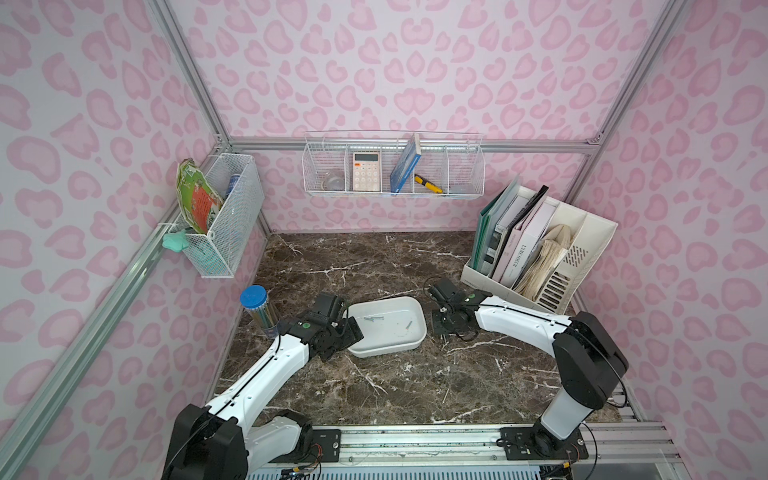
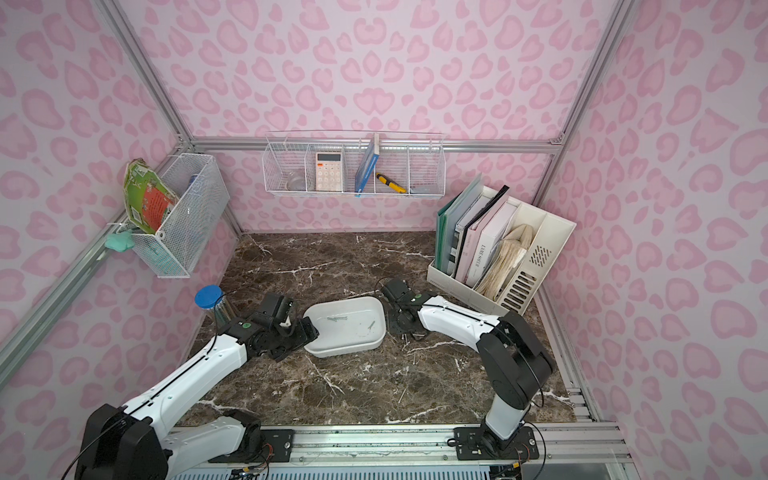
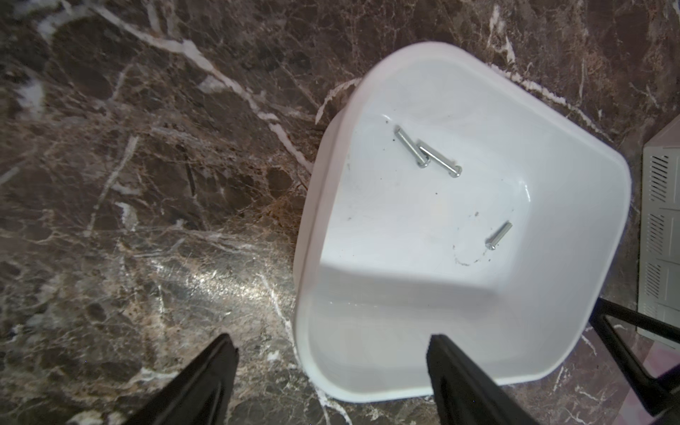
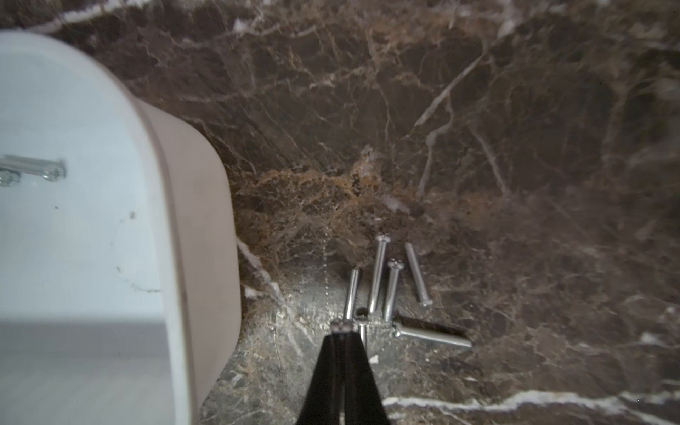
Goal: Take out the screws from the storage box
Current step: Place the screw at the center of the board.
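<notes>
While the left gripper [image 3: 331, 336] stands open astride one wall of the shallow white plastic storage box [image 1: 384, 352], one finger inside it and one over the dark brown marble-patterned desk [image 1: 374, 257], you have three small silver metal screws [image 3: 410, 147] lying in the box: two touching, one apart. Your right gripper [image 4: 342, 331] is closed, its tips at the head of one of several more screws lying close together on the desk just beside the box. You cannot tell whether that one is pinched.
</notes>
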`<action>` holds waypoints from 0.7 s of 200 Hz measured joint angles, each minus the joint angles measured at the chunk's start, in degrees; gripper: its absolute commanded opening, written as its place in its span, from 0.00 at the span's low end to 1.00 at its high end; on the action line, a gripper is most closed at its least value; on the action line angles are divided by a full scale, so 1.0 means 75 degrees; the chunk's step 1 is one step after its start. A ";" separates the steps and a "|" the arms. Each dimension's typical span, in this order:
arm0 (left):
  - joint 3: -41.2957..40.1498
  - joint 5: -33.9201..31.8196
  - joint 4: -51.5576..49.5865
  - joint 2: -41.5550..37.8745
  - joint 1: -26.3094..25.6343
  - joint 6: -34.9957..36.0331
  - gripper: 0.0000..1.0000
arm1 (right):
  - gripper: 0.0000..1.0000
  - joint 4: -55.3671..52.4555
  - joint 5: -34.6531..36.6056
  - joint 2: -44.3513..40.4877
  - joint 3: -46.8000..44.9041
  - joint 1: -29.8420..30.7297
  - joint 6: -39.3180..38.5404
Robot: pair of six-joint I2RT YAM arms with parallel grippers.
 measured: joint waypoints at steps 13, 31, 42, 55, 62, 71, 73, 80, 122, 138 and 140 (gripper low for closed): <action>-0.0020 -0.0015 -0.0003 -0.0020 0.0000 -0.0015 0.86 | 0.03 0.0184 -0.0128 0.0111 -0.0119 0.0003 0.0058; -0.0055 -0.0041 -0.0035 -0.0050 0.0009 -0.0017 0.86 | 0.04 0.0361 -0.0224 0.0256 -0.0175 0.0047 0.0102; -0.0070 -0.0050 -0.0041 -0.0052 0.0009 -0.0038 0.86 | 0.04 0.0414 -0.0233 0.0338 -0.0175 0.0085 0.0108; -0.0085 -0.0070 -0.0050 -0.0064 0.0009 -0.0041 0.86 | 0.07 0.0452 -0.0268 0.0402 -0.0175 0.0128 0.0108; -0.0093 -0.0073 -0.0050 -0.0064 0.0020 -0.0044 0.86 | 0.07 0.0466 -0.0283 0.0425 -0.0175 0.0152 0.0108; -0.0108 -0.0085 -0.0052 -0.0067 0.0020 -0.0047 0.86 | 0.07 0.0484 -0.0286 0.0460 -0.0175 0.0163 0.0108; -0.0114 -0.0090 -0.0052 -0.0067 0.0020 -0.0047 0.86 | 0.07 0.0490 -0.0286 0.0466 -0.0175 0.0172 0.0108; -0.0119 -0.0099 -0.0058 -0.0073 0.0020 -0.0052 0.86 | 0.07 0.0501 -0.0283 0.0501 -0.0172 0.0187 0.0105; -0.0128 -0.0175 -0.0064 -0.0146 0.0038 -0.0067 0.86 | 0.12 0.0361 -0.0172 0.0694 -0.0003 0.0198 0.0108; -0.0128 -0.0189 -0.0105 -0.0154 0.0058 -0.0067 0.86 | 0.14 0.0268 -0.0111 0.0740 0.0044 0.0204 0.0108; -0.0128 -0.0192 -0.0117 -0.0157 0.0058 -0.0067 0.86 | 0.14 0.0251 -0.0105 0.0743 0.0055 0.0207 0.0108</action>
